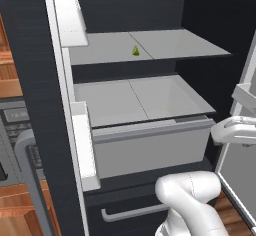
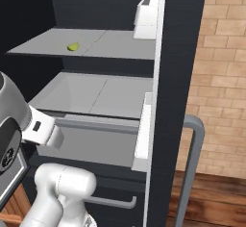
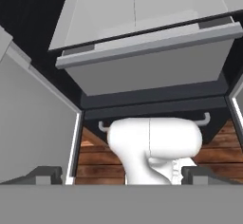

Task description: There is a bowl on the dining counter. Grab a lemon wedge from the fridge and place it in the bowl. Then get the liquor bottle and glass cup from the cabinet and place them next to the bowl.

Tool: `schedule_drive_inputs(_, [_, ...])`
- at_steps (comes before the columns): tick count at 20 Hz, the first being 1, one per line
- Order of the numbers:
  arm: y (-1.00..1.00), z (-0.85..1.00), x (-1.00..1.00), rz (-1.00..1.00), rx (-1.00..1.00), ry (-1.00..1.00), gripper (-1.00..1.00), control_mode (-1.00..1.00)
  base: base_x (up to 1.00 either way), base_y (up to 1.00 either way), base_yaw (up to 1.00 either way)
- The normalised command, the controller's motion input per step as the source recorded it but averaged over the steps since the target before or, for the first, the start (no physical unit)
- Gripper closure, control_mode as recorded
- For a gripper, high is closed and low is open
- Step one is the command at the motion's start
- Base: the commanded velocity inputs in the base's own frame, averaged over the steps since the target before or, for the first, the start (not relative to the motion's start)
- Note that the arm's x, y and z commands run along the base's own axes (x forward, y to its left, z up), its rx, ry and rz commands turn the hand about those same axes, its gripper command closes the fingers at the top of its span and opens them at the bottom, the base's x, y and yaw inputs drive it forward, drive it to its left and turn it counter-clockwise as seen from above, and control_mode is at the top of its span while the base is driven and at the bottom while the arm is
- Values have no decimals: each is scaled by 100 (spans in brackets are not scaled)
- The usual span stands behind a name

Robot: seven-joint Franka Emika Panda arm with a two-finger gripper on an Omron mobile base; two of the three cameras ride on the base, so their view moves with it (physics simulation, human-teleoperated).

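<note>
left base view: the fridge (image 1: 30,80) stood open, the lemon wedge (image 1: 135,51) lying on the upper shelf (image 1: 175,45) at about 12 o'clock, above the drawer (image 1: 150,145).

right base view: the wedge (image 2: 73,46) sat at 10 o'clock on that shelf, well above the arm.

hand view: the gripper (image 3: 121,174) had its jaws spread wide, holding nothing, with the drawer (image 3: 142,61) at 12 o'clock.

Arm (image 1: 192,200): glossy white, rounded tubular links, bulbous elbow at lower right of left base view. Second white rounded link (image 1: 235,130) at right edge, faint grey seam. In right base view, lower left: white link, dark grey joint housing (image 2: 8,149) with a small round marking, small dark square on white segment.
</note>
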Motion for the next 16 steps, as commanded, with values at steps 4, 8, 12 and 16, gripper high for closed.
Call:
schedule_drive_inputs(4, [35, 46, 34, -7, -18, -5, -100, -100, 0, 0, 0])
schedule_drive_inputs(8, [36, 57, 45, -10, -17, -1, -100, -100, 0, 0, 0])
schedule_drive_inputs(12, [7, 26, 52, -1, -15, -9, -100, -100, 0, 0, 0])
schedule_drive_inputs(16, [10, 13, 63, 0, -17, -16, -100, -100, 0, 0, 0])
